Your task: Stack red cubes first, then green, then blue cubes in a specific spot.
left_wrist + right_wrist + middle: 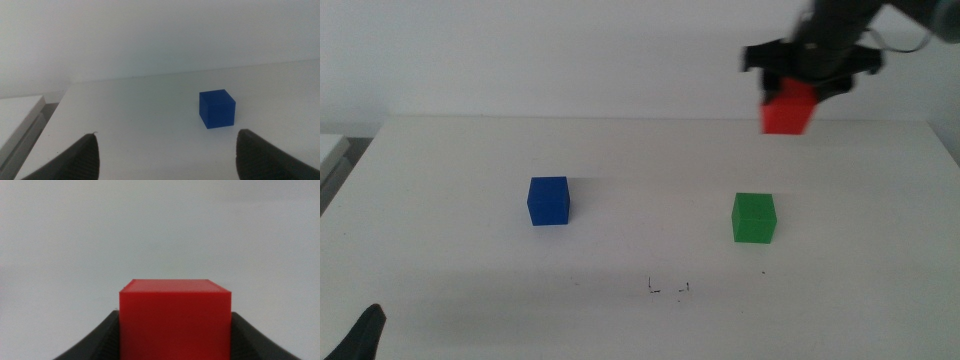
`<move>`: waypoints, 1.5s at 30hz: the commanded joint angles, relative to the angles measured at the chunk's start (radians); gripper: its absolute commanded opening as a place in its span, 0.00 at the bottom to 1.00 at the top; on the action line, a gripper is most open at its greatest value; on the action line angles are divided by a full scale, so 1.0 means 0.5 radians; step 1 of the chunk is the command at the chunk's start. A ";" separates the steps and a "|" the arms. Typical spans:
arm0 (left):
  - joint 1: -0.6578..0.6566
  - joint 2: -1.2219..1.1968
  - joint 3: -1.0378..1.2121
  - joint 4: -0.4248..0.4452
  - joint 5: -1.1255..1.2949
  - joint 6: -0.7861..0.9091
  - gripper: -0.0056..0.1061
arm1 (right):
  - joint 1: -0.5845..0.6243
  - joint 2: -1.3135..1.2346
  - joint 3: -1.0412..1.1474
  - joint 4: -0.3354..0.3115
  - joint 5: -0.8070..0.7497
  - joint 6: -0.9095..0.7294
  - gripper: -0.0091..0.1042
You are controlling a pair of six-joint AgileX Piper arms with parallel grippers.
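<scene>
right end effector (790,100) clenched on red cube (788,113), aloft at 1 o'clock | left end effector (167,150) released, 7 o'clock | green cube (753,217), blue cube (548,200) on worktop (450,250)

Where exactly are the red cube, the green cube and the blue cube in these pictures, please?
red cube (787,115), middle view, front face, held in the right gripper.
green cube (754,218), middle view, front face.
blue cube (217,109), left wrist view, front face.
</scene>
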 commanded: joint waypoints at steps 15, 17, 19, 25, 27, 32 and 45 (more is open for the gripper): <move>-0.001 -0.008 0.002 -0.005 -0.028 -0.002 0.89 | 0.679 0.183 0.144 -0.134 0.026 0.650 0.16; -0.001 -0.008 0.002 -0.005 -0.028 -0.002 0.89 | 0.702 0.200 0.205 -0.138 0.026 0.683 0.16; -0.001 -0.008 0.002 -0.005 -0.028 -0.002 0.89 | 0.722 0.208 0.277 -0.147 0.026 0.751 0.16; -0.001 -0.008 0.002 -0.005 -0.028 -0.002 0.89 | 0.769 0.219 0.464 -0.135 -0.013 0.840 0.16; -0.001 -0.008 0.002 -0.005 -0.028 -0.002 0.89 | 0.786 0.219 0.524 -0.122 -0.081 0.861 0.16; -0.001 -0.008 0.002 -0.005 -0.028 -0.002 0.89 | 0.847 0.219 0.600 -0.107 -0.187 0.876 0.16; -0.001 -0.008 0.002 -0.005 -0.028 -0.002 0.89 | 0.860 0.222 0.689 -0.222 -0.326 0.985 0.16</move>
